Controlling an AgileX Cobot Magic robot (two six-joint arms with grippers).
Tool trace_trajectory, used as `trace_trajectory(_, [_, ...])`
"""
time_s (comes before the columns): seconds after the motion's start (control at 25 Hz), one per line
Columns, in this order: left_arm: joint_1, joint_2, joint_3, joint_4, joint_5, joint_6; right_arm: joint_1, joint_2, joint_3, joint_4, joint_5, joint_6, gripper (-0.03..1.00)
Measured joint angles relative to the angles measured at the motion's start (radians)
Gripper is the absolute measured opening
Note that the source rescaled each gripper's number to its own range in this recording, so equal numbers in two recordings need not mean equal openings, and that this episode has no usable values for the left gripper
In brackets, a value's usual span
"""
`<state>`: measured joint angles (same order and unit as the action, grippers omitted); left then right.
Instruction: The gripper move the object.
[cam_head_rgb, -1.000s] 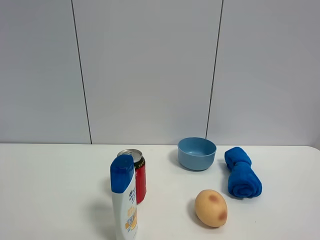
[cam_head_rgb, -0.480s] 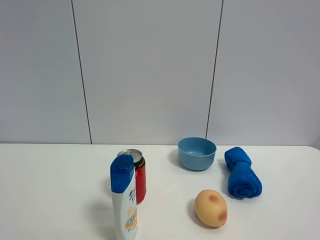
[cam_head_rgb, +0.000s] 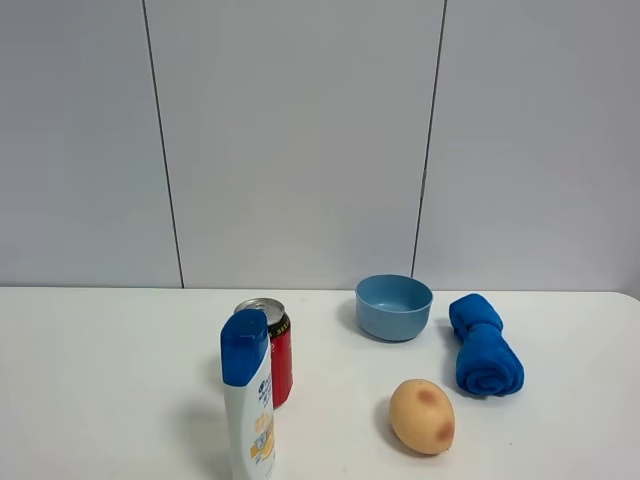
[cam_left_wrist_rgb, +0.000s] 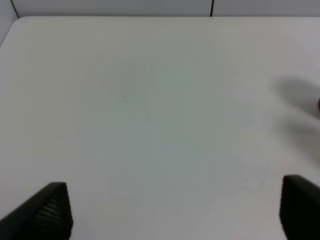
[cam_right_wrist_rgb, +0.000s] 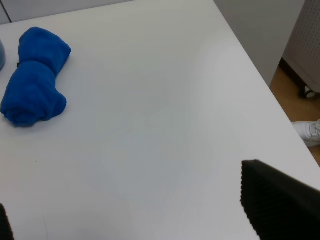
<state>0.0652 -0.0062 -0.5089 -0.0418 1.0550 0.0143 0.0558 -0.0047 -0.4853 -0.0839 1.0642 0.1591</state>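
Nothing moved since earlier; shampoo bottle (cam_head_rgb: 248, 398) upright on worktop (cam_head_rgb: 100, 380), just in front of red soda can (cam_head_rgb: 270, 350); my left hand (cam_left_wrist_rgb: 170, 210) and right hand (cam_right_wrist_rgb: 125, 210) both spread wide, empty.

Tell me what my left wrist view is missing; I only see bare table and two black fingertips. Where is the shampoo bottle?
Observer: The shampoo bottle stands upright at the front of the table in the exterior high view, no arm near it.
Operator: Anything close to it?
Observer: A red can stands right behind it, overlapping in that view; I cannot tell if they touch.
Operator: What is the other arm seeing?
Observer: The right gripper hangs open over bare table, with the rolled blue towel lying ahead of it.
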Motion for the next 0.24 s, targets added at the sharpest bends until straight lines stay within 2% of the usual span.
trace_trajectory(0.24, [0.0, 0.0, 0.0, 0.0, 0.0, 0.0, 0.0, 0.0, 0.0, 0.0, 0.0, 0.0, 0.78])
